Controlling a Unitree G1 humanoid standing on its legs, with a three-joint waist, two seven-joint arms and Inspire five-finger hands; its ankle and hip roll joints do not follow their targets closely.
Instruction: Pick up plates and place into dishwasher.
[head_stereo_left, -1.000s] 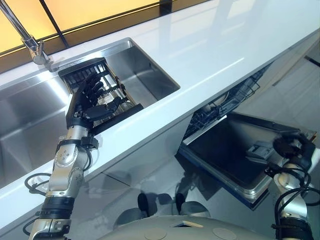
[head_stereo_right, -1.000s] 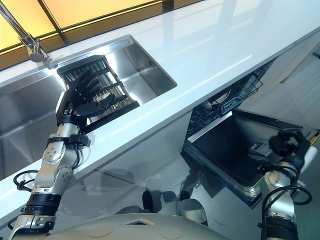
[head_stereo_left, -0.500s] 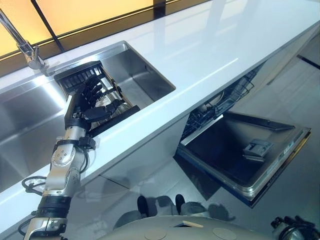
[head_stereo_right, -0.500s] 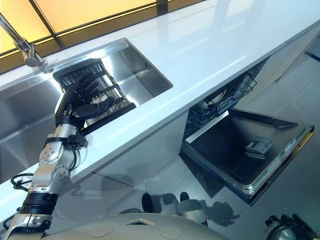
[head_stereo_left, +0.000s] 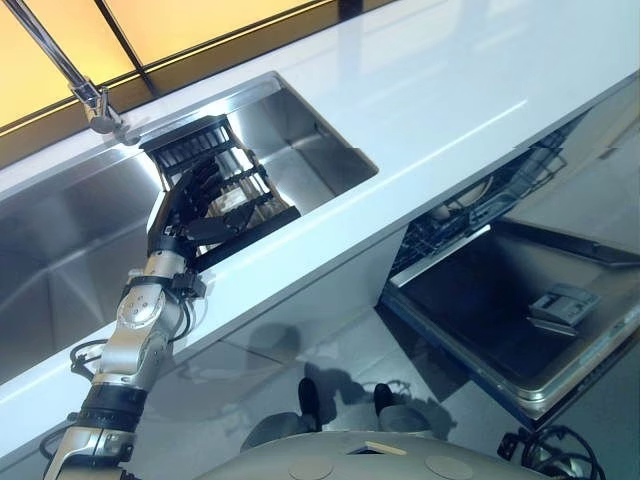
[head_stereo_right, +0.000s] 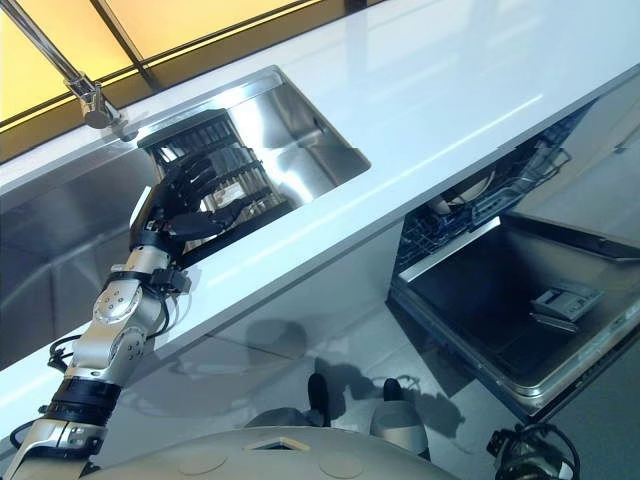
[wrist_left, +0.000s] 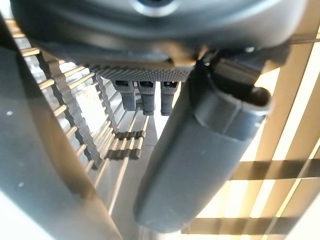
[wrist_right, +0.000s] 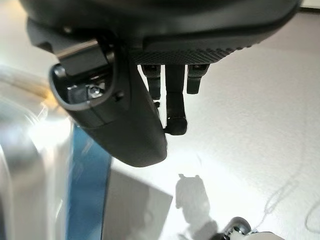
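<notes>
Left robot hand with fingers spread, relaxed, over black slatted dish rack in steel sink. Right robot hand loose, holding nothing. Open dishwasher below white worktop.

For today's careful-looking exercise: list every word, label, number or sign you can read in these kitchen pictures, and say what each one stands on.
None can be read.
The dishwasher door bears a grey dispenser panel; any marks on it are too small to read.
The rack in the sink, the left hand, the right hand: no print shows.
</notes>
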